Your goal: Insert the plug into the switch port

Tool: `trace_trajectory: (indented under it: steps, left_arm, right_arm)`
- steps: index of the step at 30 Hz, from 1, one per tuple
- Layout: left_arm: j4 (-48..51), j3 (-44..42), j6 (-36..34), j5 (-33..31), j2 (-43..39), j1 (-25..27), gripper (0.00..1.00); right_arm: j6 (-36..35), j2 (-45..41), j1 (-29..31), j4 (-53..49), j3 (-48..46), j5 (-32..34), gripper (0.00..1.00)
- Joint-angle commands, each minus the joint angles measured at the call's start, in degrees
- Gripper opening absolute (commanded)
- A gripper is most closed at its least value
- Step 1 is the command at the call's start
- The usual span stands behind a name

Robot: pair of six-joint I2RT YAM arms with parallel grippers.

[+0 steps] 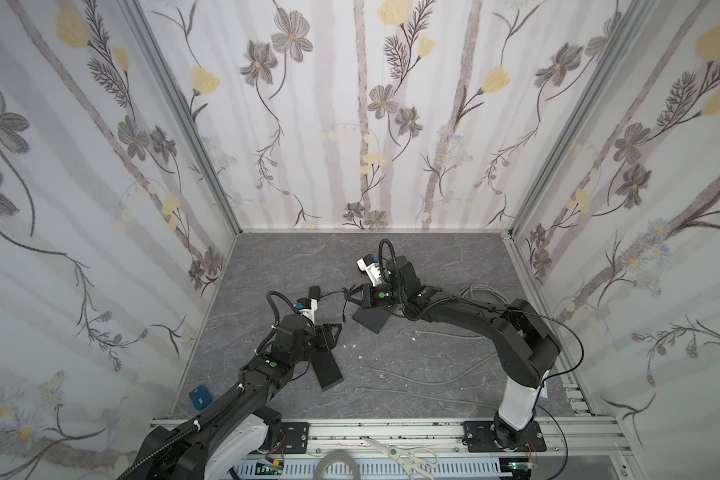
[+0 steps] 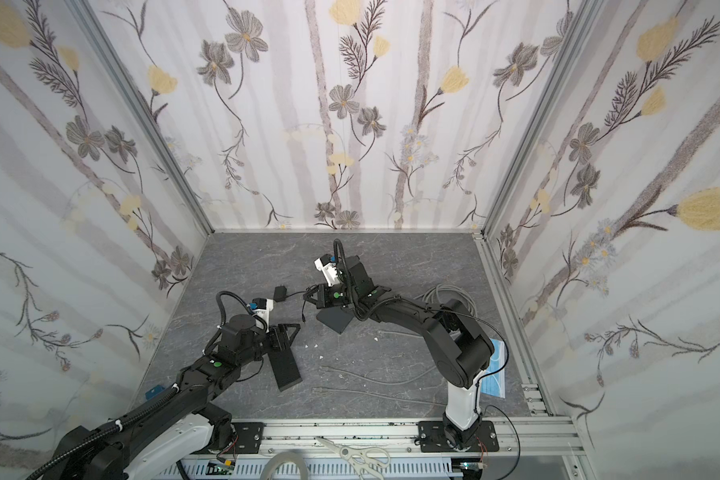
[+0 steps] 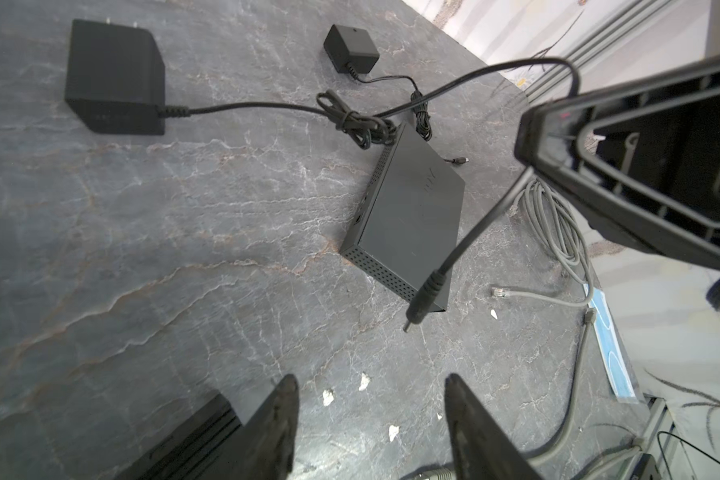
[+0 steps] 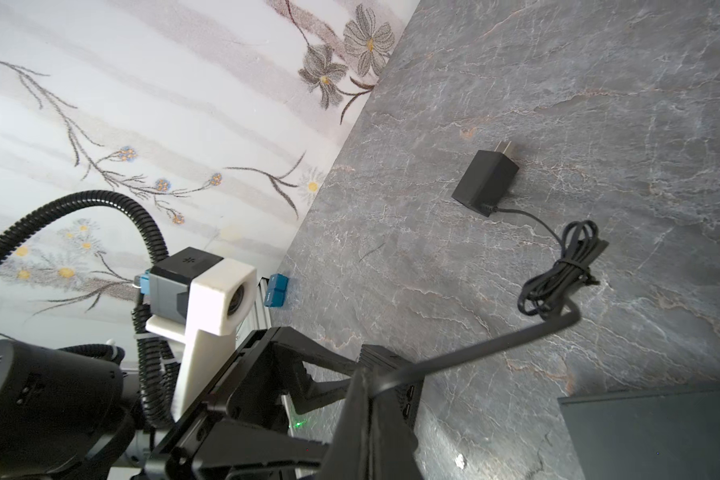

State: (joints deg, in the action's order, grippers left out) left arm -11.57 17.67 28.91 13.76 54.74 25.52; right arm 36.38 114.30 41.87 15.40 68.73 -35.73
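A thin black cable hangs from my right gripper [image 1: 347, 294], which is shut on it. Its barrel plug [image 3: 422, 299] dangles just above the table, in both top views [image 1: 345, 319] [image 2: 304, 319]. The cable runs back through a tied bundle [image 4: 558, 274] to a black adapter [image 1: 314, 291]. Below the right gripper lies a flat black switch [image 3: 408, 208] with a small round port [image 3: 358, 218] on its side. My left gripper [image 3: 371, 395] stands open over bare table, short of the plug. A second black switch [image 1: 327, 370] lies beside it.
A second smaller adapter [image 3: 350, 48] lies behind the switch with its own cord. Grey network cables [image 1: 412, 374] and a coil [image 1: 483, 291] lie on the right. Also in view are white scraps [image 1: 350, 345], a blue block [image 1: 199, 399], a blue mask [image 2: 495, 374] and scissors [image 1: 408, 457] on the front rail.
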Motion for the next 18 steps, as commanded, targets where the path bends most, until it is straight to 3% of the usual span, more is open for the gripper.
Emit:
trace_trajectory:
  steps: [1,6,12,16,18]
  left_arm:
    - [-6.67,0.08,-4.88,1.62,2.75,0.54,0.51]
    - [-10.52,0.38,-7.21,1.95,6.78,0.56,0.46]
    - [-15.07,-0.38,-11.93,6.80,6.70,0.67,0.45]
    - [-18.65,-2.96,-14.07,9.43,3.55,0.67,0.60]
    - [-22.43,-5.33,-16.88,11.33,2.43,0.96,0.63]
  right_arm:
    - [1.00,-1.06,-0.42,1.92,-1.03,-3.71,0.04]
    - [7.19,-2.50,-1.33,9.39,-5.27,-6.46,0.04]
    - [12.05,-1.37,-1.55,14.18,-5.98,-9.66,0.04]
    - [12.01,-1.43,-1.79,13.61,-5.54,-9.21,0.04]
    - [11.65,-1.78,-2.13,12.93,-5.54,-8.99,0.04]
